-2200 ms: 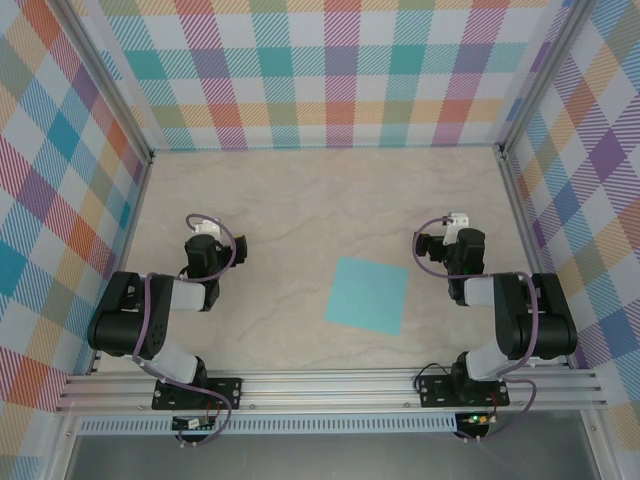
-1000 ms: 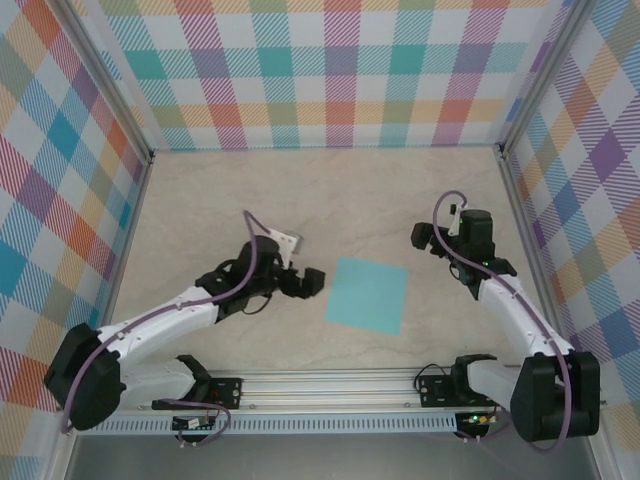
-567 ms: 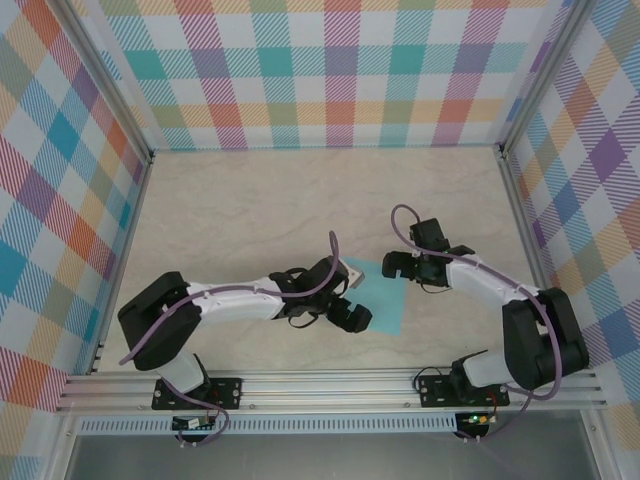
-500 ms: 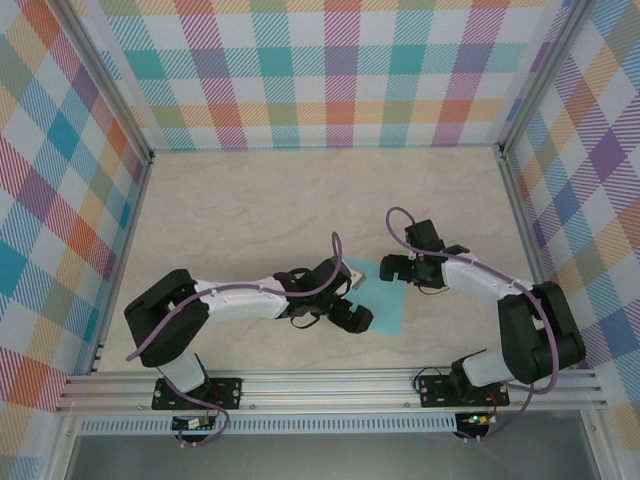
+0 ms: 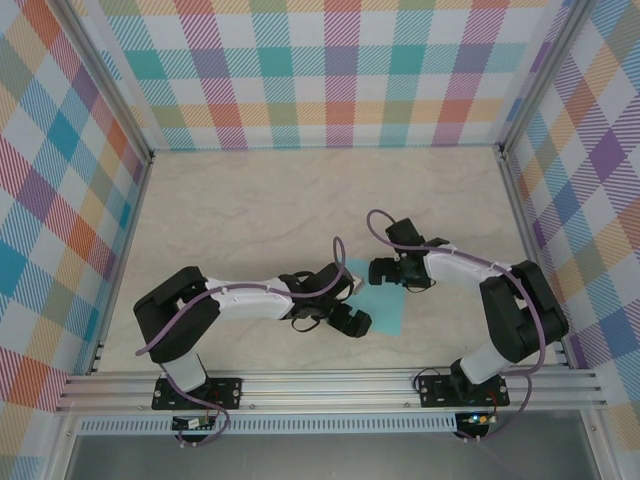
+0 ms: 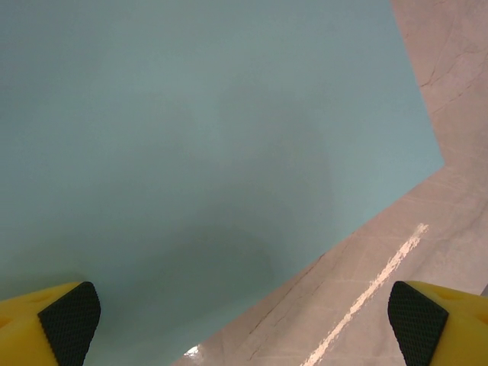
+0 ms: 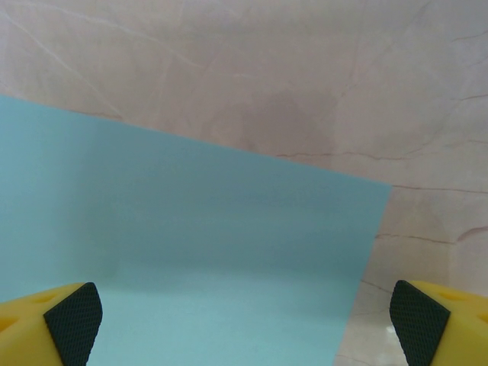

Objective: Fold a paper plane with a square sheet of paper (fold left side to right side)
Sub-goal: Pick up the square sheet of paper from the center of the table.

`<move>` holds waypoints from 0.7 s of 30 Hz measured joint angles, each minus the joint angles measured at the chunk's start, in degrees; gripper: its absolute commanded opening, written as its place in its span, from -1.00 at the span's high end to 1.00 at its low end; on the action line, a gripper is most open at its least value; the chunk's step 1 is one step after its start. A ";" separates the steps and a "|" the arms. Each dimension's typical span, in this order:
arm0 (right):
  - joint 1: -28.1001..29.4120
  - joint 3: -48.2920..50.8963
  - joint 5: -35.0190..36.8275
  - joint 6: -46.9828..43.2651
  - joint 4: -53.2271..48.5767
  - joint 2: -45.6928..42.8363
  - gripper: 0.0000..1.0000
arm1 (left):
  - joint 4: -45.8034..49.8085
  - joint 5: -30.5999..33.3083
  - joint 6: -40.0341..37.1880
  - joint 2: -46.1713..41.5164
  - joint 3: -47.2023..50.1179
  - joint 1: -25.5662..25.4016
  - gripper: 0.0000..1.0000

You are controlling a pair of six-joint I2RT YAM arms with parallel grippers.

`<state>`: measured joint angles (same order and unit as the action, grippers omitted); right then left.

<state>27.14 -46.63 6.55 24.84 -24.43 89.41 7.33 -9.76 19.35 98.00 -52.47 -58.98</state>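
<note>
The square sheet of paper (image 5: 387,310) is plain turquoise and lies flat and uncreased on the marble table, right of centre; no paper plane is in view. My left gripper (image 5: 352,300) hangs open over the sheet's near edge. In the left wrist view the sheet (image 6: 191,137) spreads between the yellow fingertips (image 6: 69,314), with the gripper (image 6: 244,320) holding nothing. My right gripper (image 5: 395,278) stands open over the sheet's far edge. In the right wrist view the sheet (image 7: 191,252) runs under the wide-apart fingertips (image 7: 419,316) of the empty gripper (image 7: 245,320).
Plaid walls (image 5: 330,70) close in the table (image 5: 260,200) on three sides, with metal posts at the back corners. An aluminium rail (image 5: 330,385) carries both arm bases along the near edge. Bare marble stretches behind and to the left of the sheet.
Both arms have reached inward from their sides to the sheet. The left gripper has come over its near edge, the right gripper over its far edge. The sheet has not moved.
</note>
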 measured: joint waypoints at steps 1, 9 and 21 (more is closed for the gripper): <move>0.26 0.00 0.11 -0.02 -0.09 0.26 -1.00 | 0.07 -0.04 0.13 0.00 -0.09 0.00 -0.99; 2.32 -0.22 -0.92 0.48 -0.61 0.24 -0.99 | 0.11 -0.04 0.61 0.85 -0.94 -0.11 -1.00; 6.54 -0.20 -6.49 3.34 -0.96 -0.33 -0.53 | -0.07 -0.04 0.61 0.85 -0.96 -0.15 -1.00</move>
<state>33.67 -46.83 0.05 28.18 -25.39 89.08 7.27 -9.80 19.97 98.85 -53.43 -59.13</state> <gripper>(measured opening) 0.828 0.997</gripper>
